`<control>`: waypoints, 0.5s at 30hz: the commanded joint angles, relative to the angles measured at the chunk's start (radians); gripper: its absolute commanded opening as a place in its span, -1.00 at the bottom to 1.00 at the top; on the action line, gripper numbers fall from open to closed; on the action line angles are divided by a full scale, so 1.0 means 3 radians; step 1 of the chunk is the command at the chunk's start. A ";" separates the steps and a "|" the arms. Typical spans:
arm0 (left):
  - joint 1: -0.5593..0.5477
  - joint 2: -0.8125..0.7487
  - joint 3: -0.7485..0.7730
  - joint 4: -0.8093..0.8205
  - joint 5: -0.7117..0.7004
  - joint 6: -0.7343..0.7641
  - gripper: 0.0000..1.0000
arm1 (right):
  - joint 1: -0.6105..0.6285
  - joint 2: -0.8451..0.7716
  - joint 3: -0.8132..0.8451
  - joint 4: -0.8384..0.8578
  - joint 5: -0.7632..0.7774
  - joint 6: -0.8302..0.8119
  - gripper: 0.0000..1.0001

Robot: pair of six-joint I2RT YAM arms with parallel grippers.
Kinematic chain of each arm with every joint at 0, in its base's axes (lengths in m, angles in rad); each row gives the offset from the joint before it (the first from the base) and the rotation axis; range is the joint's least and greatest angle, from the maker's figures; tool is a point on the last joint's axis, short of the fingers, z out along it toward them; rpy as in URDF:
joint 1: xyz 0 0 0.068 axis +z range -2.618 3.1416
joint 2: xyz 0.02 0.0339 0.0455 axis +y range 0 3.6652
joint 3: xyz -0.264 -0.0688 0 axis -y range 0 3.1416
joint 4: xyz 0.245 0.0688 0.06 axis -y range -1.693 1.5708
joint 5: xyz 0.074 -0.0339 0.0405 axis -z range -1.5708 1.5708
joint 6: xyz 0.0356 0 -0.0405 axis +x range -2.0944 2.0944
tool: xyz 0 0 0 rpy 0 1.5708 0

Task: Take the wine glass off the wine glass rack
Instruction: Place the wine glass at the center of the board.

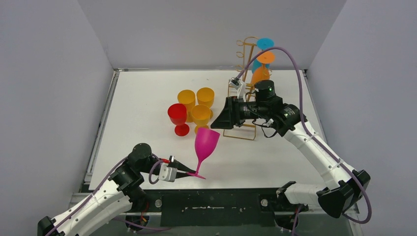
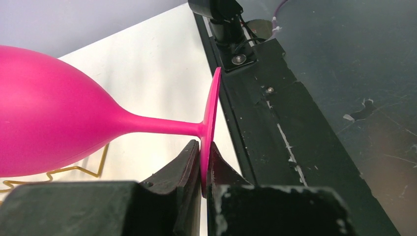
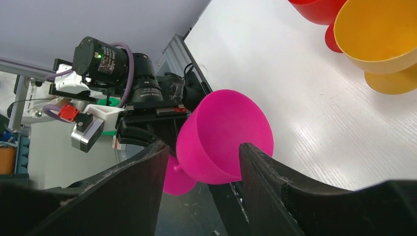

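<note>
The gold wire wine glass rack [image 1: 244,54] stands at the back right, with blue [image 1: 265,43] and orange [image 1: 261,73] glasses hanging on it. A pink wine glass [image 1: 206,142] is upright near the table's front edge, off the rack. My left gripper [image 1: 192,173] is shut on the rim of its foot; the left wrist view shows the jaws [image 2: 205,169] pinching the foot [image 2: 211,113]. My right gripper [image 1: 220,120] is open and empty in front of the rack's base. In the right wrist view [image 3: 202,146] the pink glass [image 3: 226,128] shows beyond its fingers, apart from them.
A red glass [image 1: 177,115] and three yellow glasses [image 1: 200,115] stand upright mid-table, left of the rack. The rack's rectangular base [image 1: 241,133] lies under the right arm. The black front rail [image 2: 275,113] runs just in front of the pink glass's foot. Grey walls enclose the table.
</note>
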 commanded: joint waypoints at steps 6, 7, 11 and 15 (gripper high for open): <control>0.0060 0.0033 0.0025 0.0490 0.0100 -0.0048 -1.00 | 0.0078 0.0220 0.0197 0.0276 -0.0405 0.0110 0.04; 0.0065 0.0046 0.0040 0.0444 0.0109 -0.0015 -1.00 | 0.0107 0.0238 0.0207 0.0378 -0.0518 0.0169 0.04; 0.0067 0.0076 0.0122 0.0307 0.0110 0.0076 -1.00 | 0.0240 0.0251 0.0221 0.0509 -0.0674 0.0314 0.03; 0.0077 0.0098 0.0187 0.0298 0.0089 0.0115 -1.00 | 0.0319 0.0285 0.0292 0.0189 -0.0671 0.0112 0.00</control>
